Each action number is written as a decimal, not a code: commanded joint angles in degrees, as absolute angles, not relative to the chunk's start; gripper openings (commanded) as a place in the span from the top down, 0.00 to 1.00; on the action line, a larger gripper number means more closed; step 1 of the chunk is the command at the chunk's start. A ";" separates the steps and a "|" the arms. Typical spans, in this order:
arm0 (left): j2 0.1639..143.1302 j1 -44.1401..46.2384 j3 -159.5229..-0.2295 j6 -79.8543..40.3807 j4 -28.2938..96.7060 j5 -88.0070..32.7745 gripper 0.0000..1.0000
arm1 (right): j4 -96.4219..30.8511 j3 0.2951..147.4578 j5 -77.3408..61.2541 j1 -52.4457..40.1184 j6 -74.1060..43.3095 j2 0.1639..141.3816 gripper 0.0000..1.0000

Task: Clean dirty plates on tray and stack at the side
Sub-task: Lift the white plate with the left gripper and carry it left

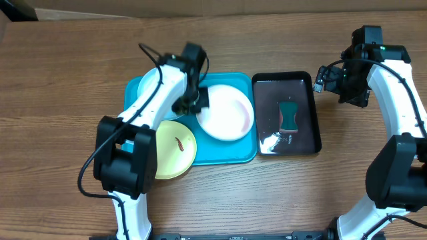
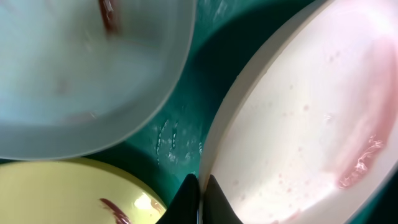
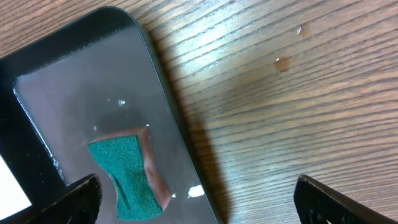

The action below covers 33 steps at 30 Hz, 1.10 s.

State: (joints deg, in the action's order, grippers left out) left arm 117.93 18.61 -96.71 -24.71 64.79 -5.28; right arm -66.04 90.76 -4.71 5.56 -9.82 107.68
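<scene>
Left gripper (image 2: 200, 199) fingers nearly together, pinching the left rim of the white plate (image 2: 292, 124). Right gripper (image 3: 199, 199) wide apart, holding nothing, hovering over bare table (image 1: 67, 80) toward the far right corner, just off the black tray's (image 1: 315, 127) right rim. Count: 3 plates, 2 trays, 1 sponge. The blue tray (image 1: 243, 155) is mid-bench: white plate held up over its right half, cyan plate (image 1: 148, 90) at its far-left corner, yellow-green plate (image 1: 167, 159) at its near-left corner, overhanging the front rim. Left arm (image 1: 157, 100) lies across the tray and covers part of the cyan plate. The three plates are close, with only a narrow wet strip of tray between them at the gripper. Reddish-brown smear on each: faint and pink on the white one. Black tray is just beside the blue tray's right edge, wet, with the green sponge (image 1: 288, 117) in it. A couple of water drops (image 3: 283, 62) on the table right of it.
</scene>
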 commanded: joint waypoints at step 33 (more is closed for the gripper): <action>117.60 54.70 -120.29 -22.68 62.19 73.87 0.96 | -65.89 91.90 -5.21 5.50 -10.02 107.04 0.00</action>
